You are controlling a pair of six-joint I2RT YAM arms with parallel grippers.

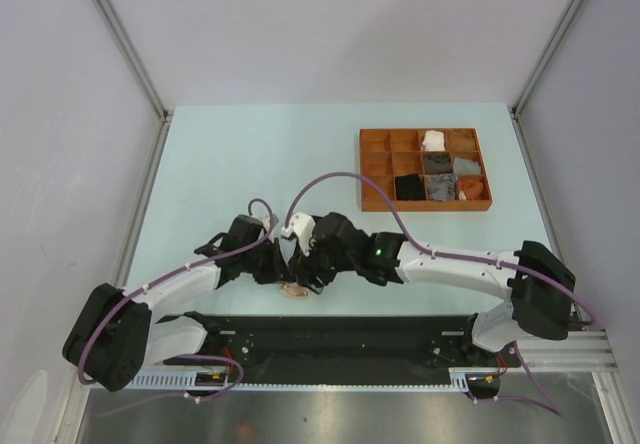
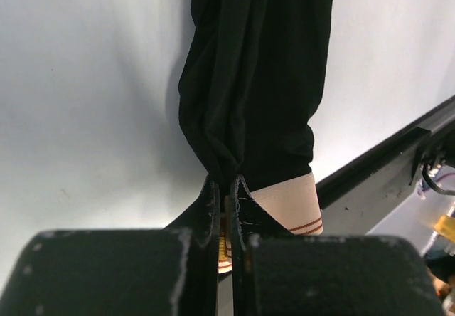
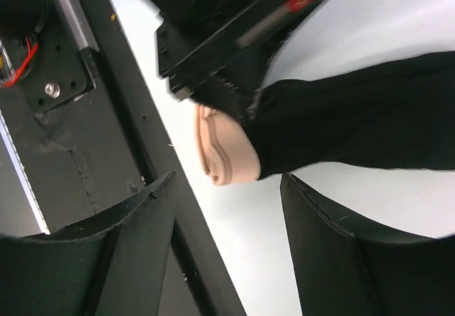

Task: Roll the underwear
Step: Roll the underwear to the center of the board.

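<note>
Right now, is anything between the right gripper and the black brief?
Nothing visible. The right gripper is open just short of the black brief, at its beige waistband. The left gripper is shut on that same end, at its far side.

A robotics lab cell: white panel walls (image 1: 350,24) and aluminium posts (image 1: 118,39) box in a pale counter (image 1: 250,154), and two arms (image 1: 180,286) (trailing purple cables (image 1: 340,176)) are bolted to a black rail (image 1: 340,332).
</note>
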